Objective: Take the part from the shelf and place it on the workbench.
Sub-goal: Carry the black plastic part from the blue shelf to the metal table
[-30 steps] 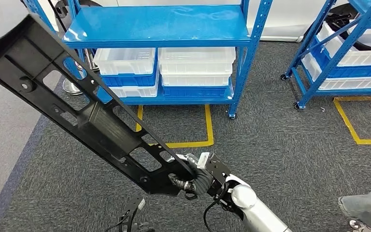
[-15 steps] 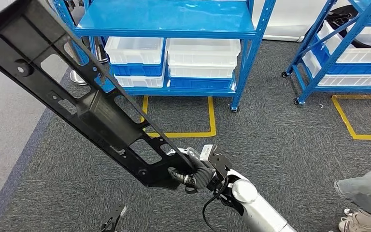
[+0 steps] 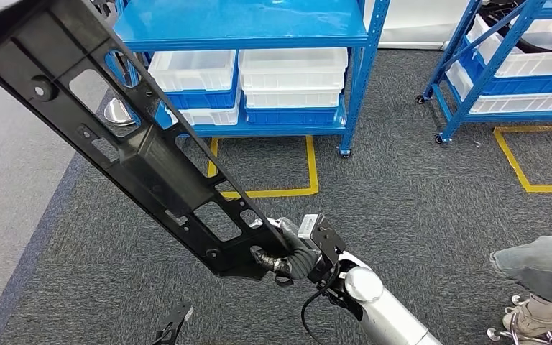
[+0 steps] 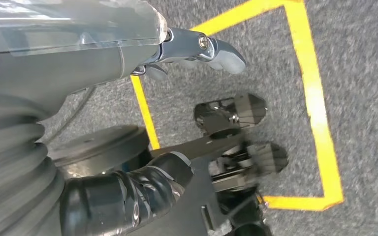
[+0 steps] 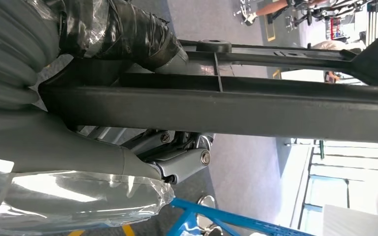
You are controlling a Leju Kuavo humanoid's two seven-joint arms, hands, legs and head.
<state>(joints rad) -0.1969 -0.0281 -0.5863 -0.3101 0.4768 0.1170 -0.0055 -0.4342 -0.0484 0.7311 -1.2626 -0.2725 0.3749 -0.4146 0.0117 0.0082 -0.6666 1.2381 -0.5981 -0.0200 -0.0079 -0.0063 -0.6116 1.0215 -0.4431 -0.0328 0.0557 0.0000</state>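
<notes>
Overhead, unmarked long black part [image 3: 136,136] in right hand [image 3: 287,253]

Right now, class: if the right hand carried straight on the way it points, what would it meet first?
Probably the blue shelf: the right hand grips the long black part, which points up-left towards it. Depth is unclear.

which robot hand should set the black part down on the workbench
Right. The right robot hand already grips the long black part at its lower end. The left robot hand hangs over the carpet with nothing in it.
</notes>
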